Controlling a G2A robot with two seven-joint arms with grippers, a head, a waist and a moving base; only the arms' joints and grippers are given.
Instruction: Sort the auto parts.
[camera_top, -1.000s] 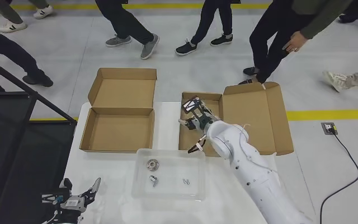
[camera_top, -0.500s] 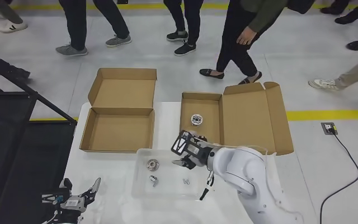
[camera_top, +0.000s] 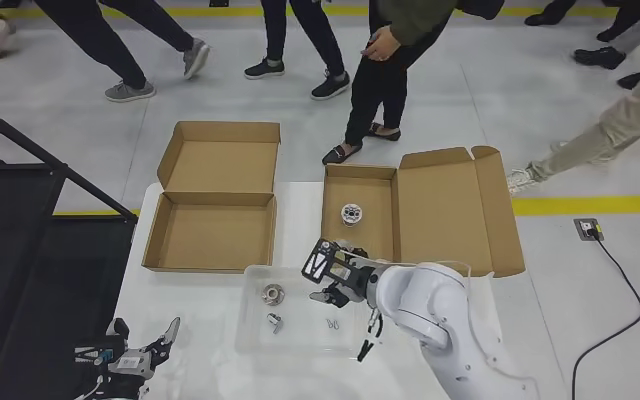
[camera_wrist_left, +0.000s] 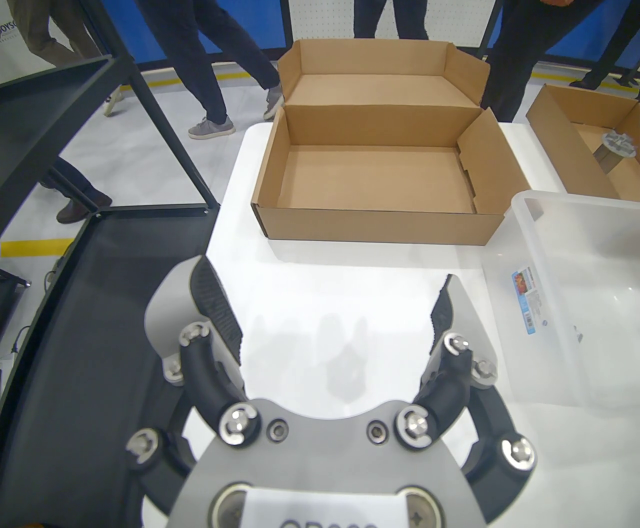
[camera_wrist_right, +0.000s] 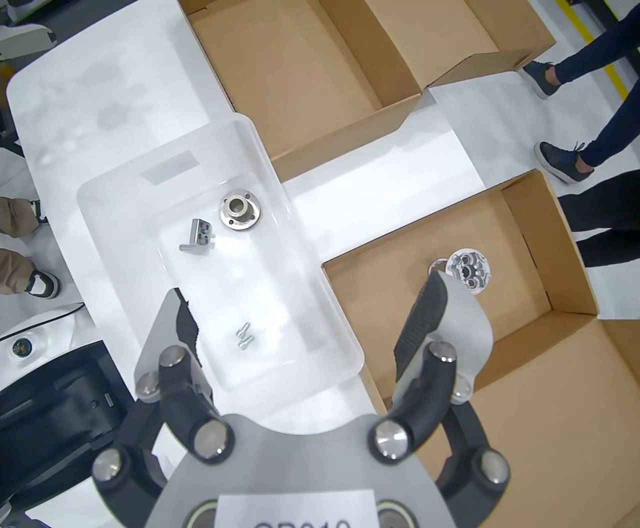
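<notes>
We are holding our right gripper (camera_wrist_right: 305, 287) spread wide over the clear bin's (camera_wrist_right: 280, 180) edge, beside the right box (camera_top: 375, 235). A flange (camera_wrist_right: 240, 209), bracket (camera_wrist_right: 197, 237) and two screws (camera_wrist_right: 244, 339) are lying in the bin; a round toothed part (camera_wrist_right: 468, 267) is sitting in that box. Our left gripper (camera_wrist_left: 324, 274) is gaping apart above the white table (camera_wrist_left: 380, 260)

Bright, even overhead light. The white worktop (camera_top: 300, 215) glares; the clear plastic bin (camera_wrist_right: 280, 280) carries soft reflections. Wrist views bow straight edges near their borders.
</notes>
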